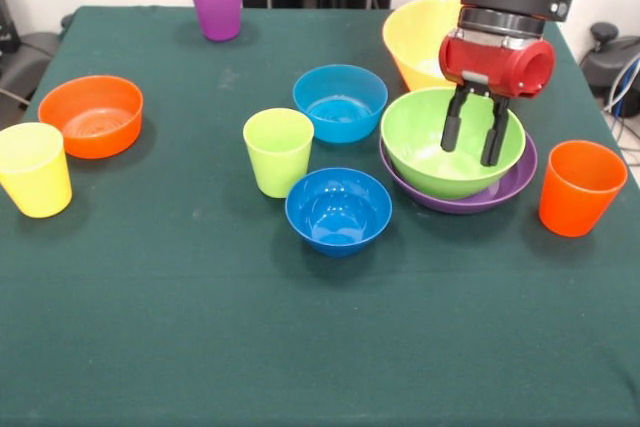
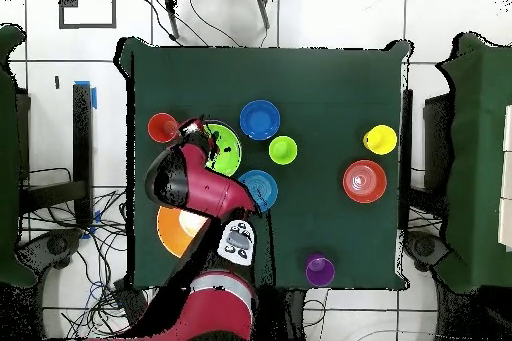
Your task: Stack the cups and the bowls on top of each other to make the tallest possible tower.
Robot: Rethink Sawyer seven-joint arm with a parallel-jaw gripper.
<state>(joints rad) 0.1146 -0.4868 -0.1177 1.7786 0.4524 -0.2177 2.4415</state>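
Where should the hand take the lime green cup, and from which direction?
Probably by its rim from straight above: the lime green cup stands upright, mouth open, apart from the light blue bowl and dark blue bowl, so one finger can enter.

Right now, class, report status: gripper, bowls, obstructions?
Gripper open, over lime green plastic bowl. That bowl nested in purple plastic bowl. Nothing in the way.

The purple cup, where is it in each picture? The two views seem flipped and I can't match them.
Front view: the purple cup stands alone at the table's far edge, top left of centre.
Overhead view: it sits near the table's bottom edge, right of the robot's arm.
Shared landmark: the orange bowl, with the yellow cup beside it.
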